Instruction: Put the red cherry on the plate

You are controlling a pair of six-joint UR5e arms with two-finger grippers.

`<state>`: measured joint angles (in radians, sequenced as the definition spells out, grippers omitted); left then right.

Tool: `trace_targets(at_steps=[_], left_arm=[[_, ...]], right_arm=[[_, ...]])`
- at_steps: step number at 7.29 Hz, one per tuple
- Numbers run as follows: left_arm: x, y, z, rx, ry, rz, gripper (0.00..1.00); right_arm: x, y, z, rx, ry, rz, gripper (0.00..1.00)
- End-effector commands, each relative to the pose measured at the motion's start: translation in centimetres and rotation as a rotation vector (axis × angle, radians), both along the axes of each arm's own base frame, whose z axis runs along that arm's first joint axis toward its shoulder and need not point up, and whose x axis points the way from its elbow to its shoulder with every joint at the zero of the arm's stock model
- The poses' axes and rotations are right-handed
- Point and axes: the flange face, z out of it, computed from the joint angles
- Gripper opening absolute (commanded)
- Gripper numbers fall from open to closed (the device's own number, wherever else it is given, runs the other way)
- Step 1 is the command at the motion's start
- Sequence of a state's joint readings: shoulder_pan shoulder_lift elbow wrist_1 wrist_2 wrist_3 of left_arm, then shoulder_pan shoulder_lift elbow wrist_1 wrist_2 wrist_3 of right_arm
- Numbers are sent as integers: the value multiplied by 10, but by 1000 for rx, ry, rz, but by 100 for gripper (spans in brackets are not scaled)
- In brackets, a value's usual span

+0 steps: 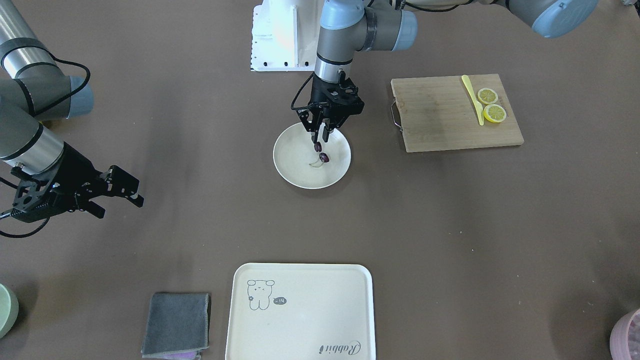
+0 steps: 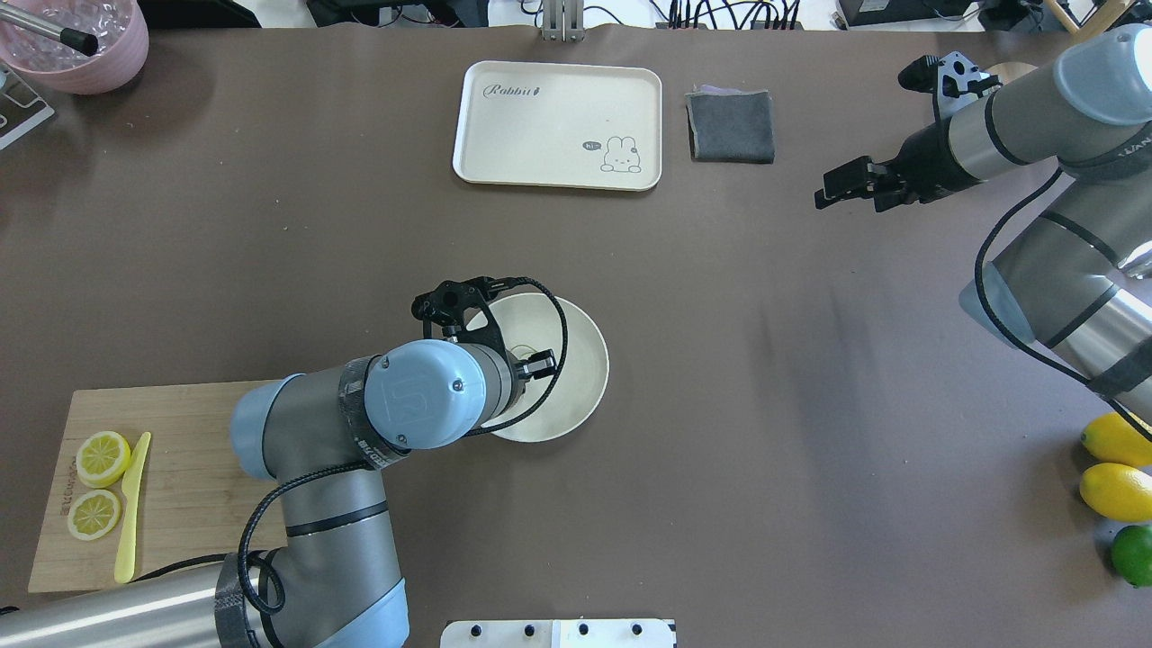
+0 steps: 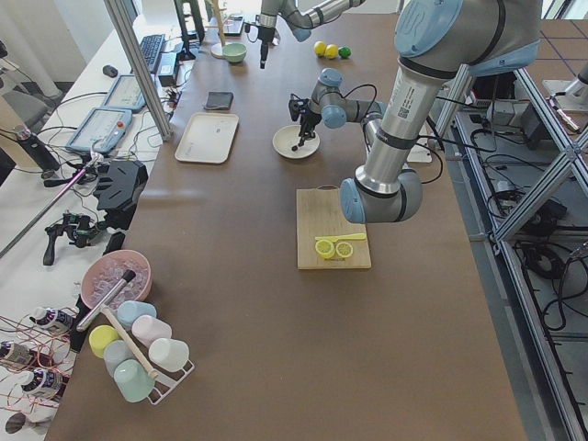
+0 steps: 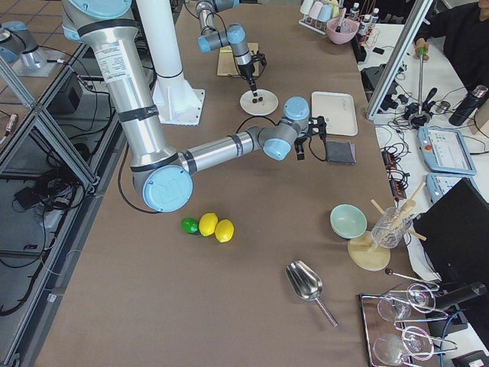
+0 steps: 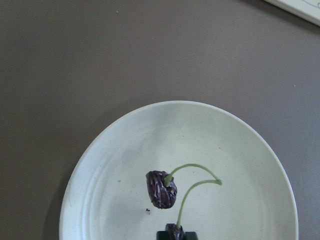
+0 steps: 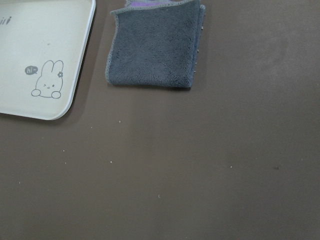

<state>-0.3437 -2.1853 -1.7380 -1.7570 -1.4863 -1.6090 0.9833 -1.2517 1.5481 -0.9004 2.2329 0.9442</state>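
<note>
Your left gripper (image 1: 319,140) has let go of one fruit of the red cherry (image 5: 161,189) with its jaws nearly closed just above the plate (image 5: 115,150), while the other fruit is apparently resting on it, so you are probably facing only withdrawal.

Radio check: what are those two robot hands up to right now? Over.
Left gripper opening above released red cherry, low over plate, both cherries touching it. Right gripper open, empty, off to the side. Nothing in the way.

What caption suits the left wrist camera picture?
Cherry pair on the cream plate, one fruit lying on it, the other too, below the left gripper.
</note>
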Motion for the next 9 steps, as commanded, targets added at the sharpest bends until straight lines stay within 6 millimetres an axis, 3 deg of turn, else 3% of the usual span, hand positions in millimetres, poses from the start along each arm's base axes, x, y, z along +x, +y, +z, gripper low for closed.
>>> trace_targets(at_steps=[1,2,3,4,5,6,7,9], left_arm=[[-6,-7,0,91,-38,-25,98],[-23,-24,0,216,-110,38,98],[-71,-52,23,304,-190,58,98],[-137,-83,47,344,-249,57,98],[-209,-132,79,321,-290,92,98],[-264,-164,108,336,-360,118,98],[-315,-191,152,296,-441,105,98],[-451,-216,249,170,-393,252,98]], right_arm=[[0,-1,2,-3,4,2,100],[10,-6,6,-25,20,17,100],[25,-16,10,-46,77,9,100],[44,-27,25,-21,163,-27,100],[80,-43,45,4,270,-93,100],[123,-54,65,34,375,-172,100],[171,-60,83,34,427,-215,100],[259,-36,154,4,456,-253,100]])
